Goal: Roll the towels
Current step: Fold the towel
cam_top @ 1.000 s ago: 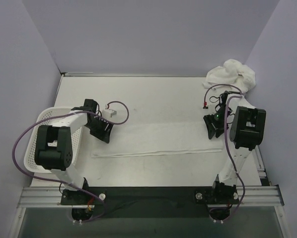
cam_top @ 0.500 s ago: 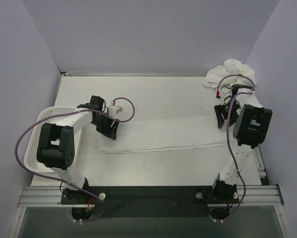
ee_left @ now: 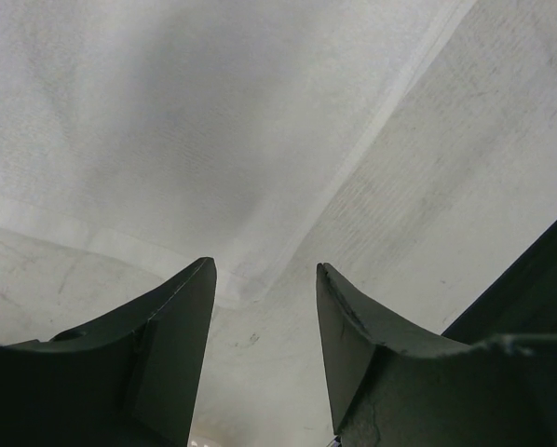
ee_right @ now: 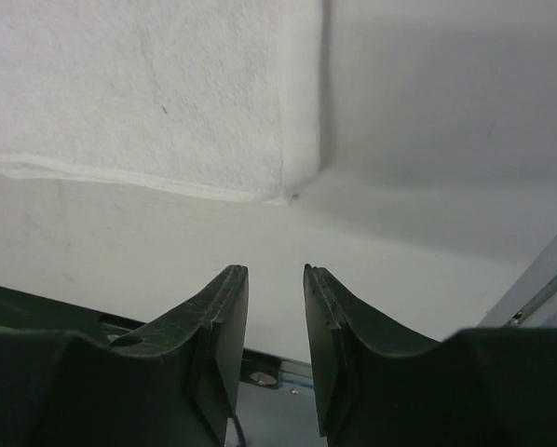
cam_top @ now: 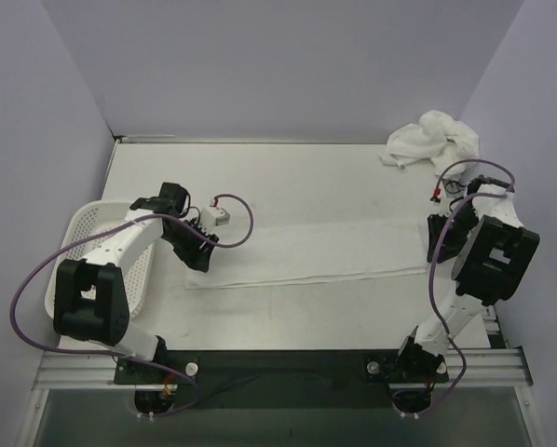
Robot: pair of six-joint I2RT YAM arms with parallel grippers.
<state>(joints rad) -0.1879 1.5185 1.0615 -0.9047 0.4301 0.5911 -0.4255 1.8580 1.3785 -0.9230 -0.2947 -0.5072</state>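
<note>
Towel [cam_top: 306, 259] flat, unrolled, between left tool [cam_top: 196, 260] and right tool [cam_top: 436, 251], both parted, empty; second towel [cam_top: 432, 140] heaped; none rolled.

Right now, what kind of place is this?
Probably a lab robot test cell: plain walls boxing in a white table, left arm and right arm bolted to an aluminium rail, a flat towel and a basket as props.

1. The flat towel [cam_top: 306, 261] was white terry cloth, matt, with a fine nubbly pile and a smoother woven hem.
2. The crumpled towel [cam_top: 434, 140] looked like the same soft cloth.
3. The surface [cam_top: 306, 186] was smooth, matt off-white and faintly scuffed.
4. The basket [cam_top: 74, 237] was white perforated plastic.
5. The left end effector [ee_left: 264, 279] and right end effector [ee_right: 276, 279] were dark matt plastic.
6. The rail [cam_top: 74, 372] was bare ribbed metal.
</note>
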